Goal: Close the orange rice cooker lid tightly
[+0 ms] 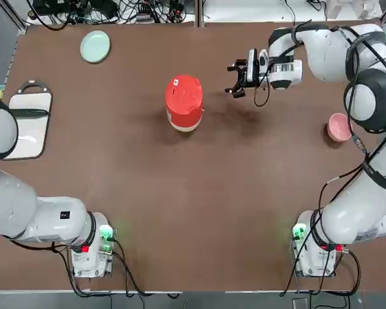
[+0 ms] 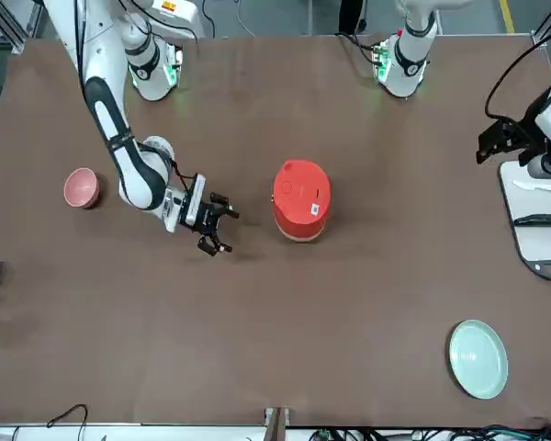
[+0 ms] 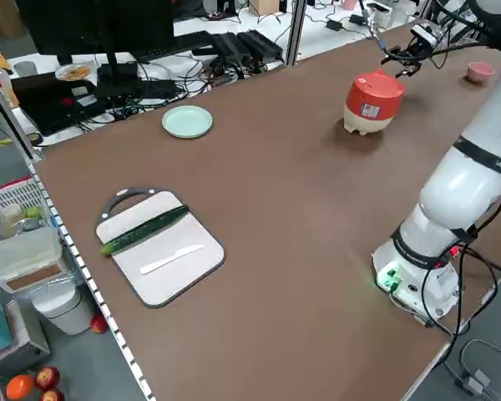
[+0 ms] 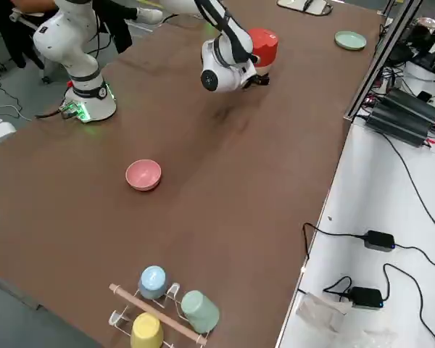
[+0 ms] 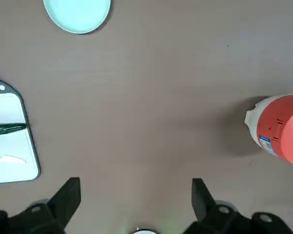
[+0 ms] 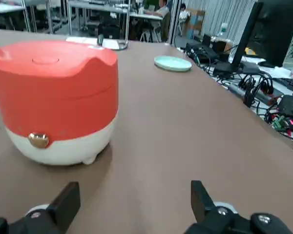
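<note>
lid down, right hand off to the side

the orange rice cooker (image 1: 184, 104) stands upper centre of the top view on the table (image 1: 180, 212), the lid (image 1: 183, 92) down flat on it. right hand (image 1: 236, 79) hovers just right of it, fingers wide, holding nothing. left hand (image 2: 492, 141) at right edge of front view, fingers wide, empty.

The orange rice cooker (image 1: 184, 103) stands upright near the middle of my bench, a squat red-orange cylinder on a cream-white base band with a small coppery button low on its side. Its domed lid (image 6: 49, 59) lies flat down on the body, a small white label on top.
</note>
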Robot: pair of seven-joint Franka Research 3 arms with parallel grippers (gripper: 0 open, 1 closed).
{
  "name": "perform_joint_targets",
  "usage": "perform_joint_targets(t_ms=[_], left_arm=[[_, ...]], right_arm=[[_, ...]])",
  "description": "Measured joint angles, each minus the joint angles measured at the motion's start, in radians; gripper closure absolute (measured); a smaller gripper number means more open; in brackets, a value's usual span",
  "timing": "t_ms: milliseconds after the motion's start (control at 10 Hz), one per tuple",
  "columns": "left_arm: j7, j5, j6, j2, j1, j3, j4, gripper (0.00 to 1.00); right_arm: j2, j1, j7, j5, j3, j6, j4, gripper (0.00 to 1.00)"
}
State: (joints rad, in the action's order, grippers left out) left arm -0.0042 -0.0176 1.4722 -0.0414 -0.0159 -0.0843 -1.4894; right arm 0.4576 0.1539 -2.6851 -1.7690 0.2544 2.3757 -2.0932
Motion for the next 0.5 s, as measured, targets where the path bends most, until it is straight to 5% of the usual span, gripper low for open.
perform_joint_targets(t_ms=[500], left_arm=[[0.000, -0.001, 0.000, 0.000, 0.000, -0.001, 0.000, 0.00]], right_arm=[[-0.076, -0.020, 0.594, 0.493, -0.001, 0.150, -0.001, 0.00]])
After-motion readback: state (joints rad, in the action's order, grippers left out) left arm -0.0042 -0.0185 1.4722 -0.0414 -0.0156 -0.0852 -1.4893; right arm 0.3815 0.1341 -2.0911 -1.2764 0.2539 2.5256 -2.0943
